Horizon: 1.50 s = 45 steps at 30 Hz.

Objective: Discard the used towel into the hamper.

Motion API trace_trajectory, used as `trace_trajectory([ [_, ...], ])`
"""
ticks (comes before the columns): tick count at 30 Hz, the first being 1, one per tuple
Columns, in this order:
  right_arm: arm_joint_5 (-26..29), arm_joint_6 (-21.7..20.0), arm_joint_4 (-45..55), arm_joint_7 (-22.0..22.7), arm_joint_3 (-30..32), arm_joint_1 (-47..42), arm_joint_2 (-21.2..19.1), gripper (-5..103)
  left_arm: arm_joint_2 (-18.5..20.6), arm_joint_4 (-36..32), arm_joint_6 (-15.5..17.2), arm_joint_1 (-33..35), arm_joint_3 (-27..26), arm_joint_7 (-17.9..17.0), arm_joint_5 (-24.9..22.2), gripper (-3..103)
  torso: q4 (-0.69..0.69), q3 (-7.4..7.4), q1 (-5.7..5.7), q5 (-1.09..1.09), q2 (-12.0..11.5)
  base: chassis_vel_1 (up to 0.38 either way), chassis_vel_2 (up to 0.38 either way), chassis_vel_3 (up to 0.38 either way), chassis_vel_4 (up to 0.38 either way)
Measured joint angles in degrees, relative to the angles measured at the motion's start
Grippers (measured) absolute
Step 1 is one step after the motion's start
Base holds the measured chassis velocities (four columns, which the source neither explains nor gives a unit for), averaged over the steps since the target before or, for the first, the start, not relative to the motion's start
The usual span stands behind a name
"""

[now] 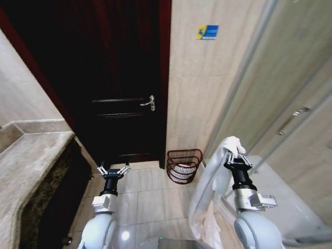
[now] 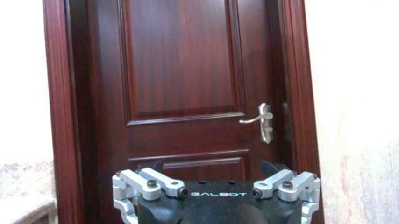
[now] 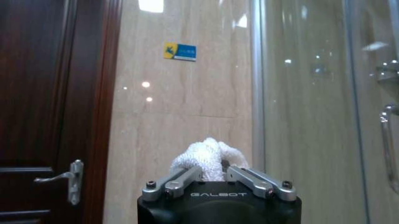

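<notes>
A white towel hangs from my right gripper, which is shut on its top end and held up at the right, in front of the glass shower screen. The right wrist view shows the towel's bunched tip pinched in the right gripper. The hamper, a small round dark red wire basket, stands on the tiled floor against the wall beside the door, ahead and left of the towel. Over the floor at the left, in front of the door, my left gripper is open and holds nothing.
A dark wooden door with a metal lever handle is shut straight ahead. A stone counter runs along the left. The glass shower screen with its handle stands at the right. Beige floor tiles lie between.
</notes>
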Motion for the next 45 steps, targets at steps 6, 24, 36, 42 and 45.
trace_trajectory([
  [6, 1.9, -0.38, -0.12, 0.23, 0.82, 0.62, -0.81, 4, -0.14, -0.11, -0.16, 0.04, 0.38, 0.91, 0.24, 100, -0.03, -0.01, -0.06, -0.01, 0.01, 0.0, 0.0, 0.0, 0.0],
  [24, 18.19, -8.96, 3.12, 2.7, 4.98, 8.72, -12.71, 4, -2.28, -1.13, -2.73, 3.04, -0.09, 2.12, 2.55, 100, -0.02, -0.01, -0.04, 0.0, 0.01, 0.0, 0.0, 0.0, 0.0],
  [36, 37.2, -14.69, -3.04, 6.41, 7.09, 31.97, -29.96, 4, -4.99, -1.86, -4.35, 5.09, -1.0, 0.73, 5.11, 100, 0.0, -0.01, -0.03, -0.01, 0.01, 0.0, 0.0, 0.0, 0.0],
  [42, 43.45, -15.92, -9.1, 6.44, 4.9, 42.96, -35.1, 4, -6.01, -2.28, -5.01, 6.03, -1.57, 0.19, 5.48, 100, -0.01, 0.0, -0.03, 0.02, 0.0, 0.0, 0.0, 0.0, 0.0],
  [45, 48.08, -17.12, -13.84, 6.18, 2.9, 53.72, -37.81, 4, -7.26, -2.51, -5.15, 6.03, -1.68, -0.42, 6.48, 100, 0.0, -0.01, -0.03, -0.03, 0.0, 0.0, 0.0, 0.0, 0.0],
])
